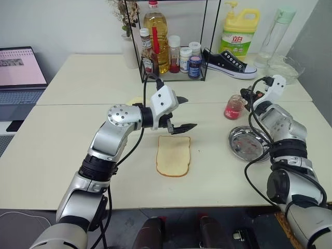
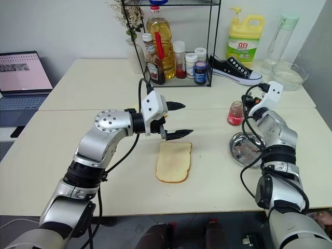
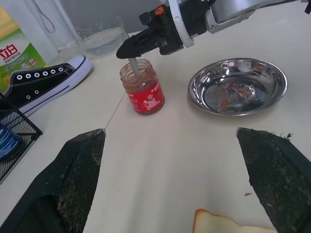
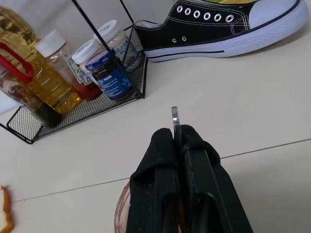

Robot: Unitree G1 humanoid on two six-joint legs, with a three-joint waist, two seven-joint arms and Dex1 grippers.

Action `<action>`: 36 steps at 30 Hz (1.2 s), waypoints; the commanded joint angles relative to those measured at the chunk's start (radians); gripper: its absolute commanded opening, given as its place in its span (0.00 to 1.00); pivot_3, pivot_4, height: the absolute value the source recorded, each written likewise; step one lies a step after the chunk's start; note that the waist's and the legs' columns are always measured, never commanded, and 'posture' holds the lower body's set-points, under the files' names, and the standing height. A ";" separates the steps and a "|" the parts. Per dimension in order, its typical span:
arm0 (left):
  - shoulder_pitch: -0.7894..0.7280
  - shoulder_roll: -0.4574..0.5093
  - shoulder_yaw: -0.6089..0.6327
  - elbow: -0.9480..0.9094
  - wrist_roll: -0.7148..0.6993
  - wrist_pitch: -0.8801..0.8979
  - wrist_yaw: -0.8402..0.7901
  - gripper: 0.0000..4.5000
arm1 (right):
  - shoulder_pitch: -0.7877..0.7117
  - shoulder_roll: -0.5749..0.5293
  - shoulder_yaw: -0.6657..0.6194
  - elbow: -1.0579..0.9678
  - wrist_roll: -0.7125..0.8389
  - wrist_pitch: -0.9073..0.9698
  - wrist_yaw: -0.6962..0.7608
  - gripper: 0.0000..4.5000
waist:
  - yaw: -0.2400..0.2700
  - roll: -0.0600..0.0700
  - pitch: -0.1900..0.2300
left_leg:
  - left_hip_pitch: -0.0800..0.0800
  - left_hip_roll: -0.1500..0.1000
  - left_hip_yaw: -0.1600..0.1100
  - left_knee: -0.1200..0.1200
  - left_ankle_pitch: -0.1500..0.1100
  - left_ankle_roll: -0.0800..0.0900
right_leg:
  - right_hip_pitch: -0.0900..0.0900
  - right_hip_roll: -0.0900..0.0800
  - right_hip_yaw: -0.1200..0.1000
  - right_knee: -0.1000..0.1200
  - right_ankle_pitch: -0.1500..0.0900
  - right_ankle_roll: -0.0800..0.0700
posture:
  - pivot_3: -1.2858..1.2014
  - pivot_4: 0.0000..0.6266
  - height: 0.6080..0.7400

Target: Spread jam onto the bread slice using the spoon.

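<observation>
the left gripper (image 1: 182,112) is seen at centre frame in the head views, its two black fingers spread wide and nothing held between them; it hovers just above the top edge of the bread slice (image 1: 174,155). the bread slice lies flat on the cream table (image 1: 78,150), just below centre, pale face up.

the right gripper (image 3: 127,48) is found at the right of the head views, fingers pressed together and pinching the handle of the spoon (image 3: 134,65). in the left wrist view the spoon is seen going down into the open mouth of the jam jar (image 3: 143,87), with the gripper directly over the jar. the jam is seen as red mass through the glass of the jar, which stands upright on the table right of centre.

a round metal dish (image 1: 250,143) with red smears sits just below the jar. a wire rack (image 1: 171,41) of bottles and a black sneaker (image 1: 228,64) are noted along the upper part of the frame.
</observation>
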 commanded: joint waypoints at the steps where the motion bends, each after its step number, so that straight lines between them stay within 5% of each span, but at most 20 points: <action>1: -0.016 0.007 0.021 -0.008 0.001 -0.025 0.006 1.00 | -0.050 -0.007 -0.058 -0.045 0.064 0.019 -0.033 0.00 | 0.000 0.000 0.000 | 0.000 0.000 0.000 0.000 0.000 0.000 | 0.000 0.000 0.000 0.000 0.000 0.000 | 0.52 0.24 1.00; 36: -0.032 0.005 0.016 0.023 0.001 -0.048 -0.014 1.00 | -0.061 -0.059 -0.160 -0.164 0.198 0.097 -0.142 0.00 | 0.001 0.000 0.000 | -0.001 0.000 0.000 0.000 0.000 0.001 | 0.000 0.000 0.000 0.000 0.000 0.000 | 0.52 0.24 1.00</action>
